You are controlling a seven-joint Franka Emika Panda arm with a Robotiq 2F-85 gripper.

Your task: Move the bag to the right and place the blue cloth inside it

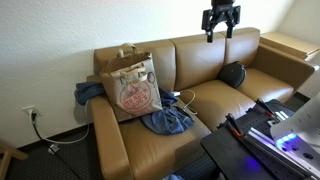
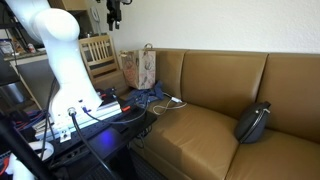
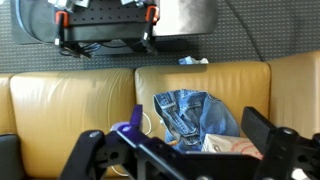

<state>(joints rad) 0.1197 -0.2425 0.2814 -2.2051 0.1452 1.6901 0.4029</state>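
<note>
In an exterior view we are seeing the fingers [image 1: 210,32] hanging high over the sofa [image 1: 215,100] back. They are at one o'clock of the bag [image 1: 131,88] and well apart from it, standing wide and holding nothing. The bag is standing upright on the end seat with its handles up. The cloth [image 1: 166,119] is lying crumpled at five o'clock of the bag, touching its base and spreading over the seat cushion. A white cable [image 1: 186,98] is lying just beside the cloth at two o'clock. A black pouch [image 1: 232,73] is sitting well apart at three o'clock.

In an exterior view the arm [image 2: 58,45] is rising at ten o'clock. The bag [image 2: 140,68] is leaning against the sofa back, with the cloth [image 2: 150,99] at six o'clock of it.

In the wrist view the fingers [image 3: 268,135] are coming in wide from six o'clock, with the cloth [image 3: 190,115] showing between them. Only a pale corner of the bag [image 3: 238,148] is showing, at five o'clock.

We are judging that the bag comes first. We should be bringing the fingers down over the handles and narrowing them on a handle or the top rim. Then we should be lifting just enough that the base is not dragging the cloth or the cable along. We should be setting the bag down upright with its mouth open, so the cloth can drop in.
</note>
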